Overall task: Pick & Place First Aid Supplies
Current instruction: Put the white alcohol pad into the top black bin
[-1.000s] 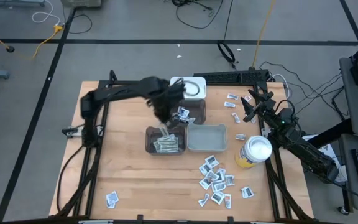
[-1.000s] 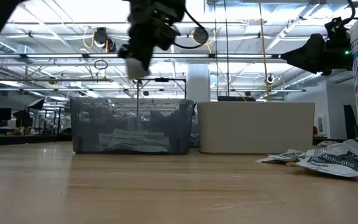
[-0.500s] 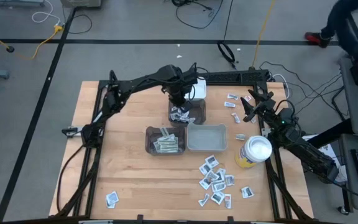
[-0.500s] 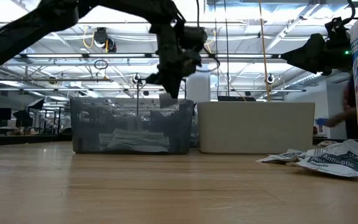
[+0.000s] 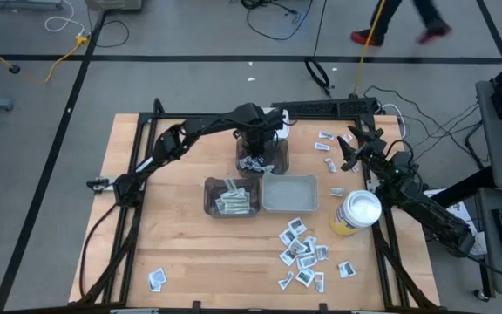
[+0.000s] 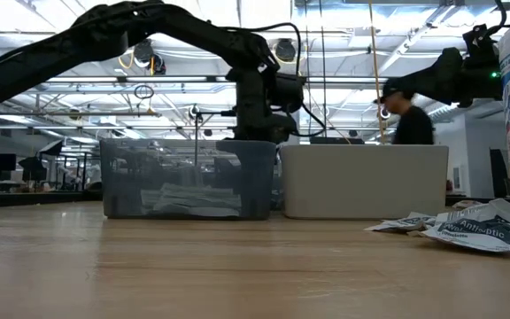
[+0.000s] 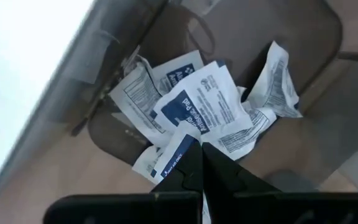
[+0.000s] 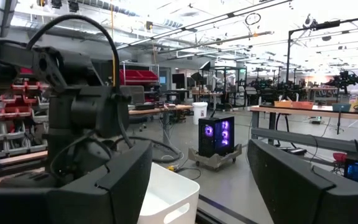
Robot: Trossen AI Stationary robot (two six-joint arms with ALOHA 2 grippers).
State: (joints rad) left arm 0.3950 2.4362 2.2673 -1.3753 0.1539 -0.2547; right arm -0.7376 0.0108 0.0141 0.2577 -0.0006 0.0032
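My left gripper hangs over the far dark bin, fingers pointing down, shut on a small white packet with a blue mark. Below it, square white sachets with dark print lie piled in that bin. The near dark bin holds narrow strip wrappers. More packets lie loose on the table's near right part and by the far right edge. My right gripper waits open at the table's far right, above the wood. My left gripper pinches the white, blue-marked packet between its two fingertips, by the edge nearest them. The fingers come from above, pointing down. The packet sticks out to one side of the tips, just over the piled sachets; whether it touches them I cannot tell.
A pale bin stands right of the near dark bin, and a white bin stands beyond the far dark one. A yellow canister with a white lid stands at the right edge. One packet lies near left. A person walks beyond the table.
My left gripper has carried the packet from above the near dark bin toward the table's far edge and slightly right, then come down low over the far dark bin, staying shut. A person has walked into view behind the table.
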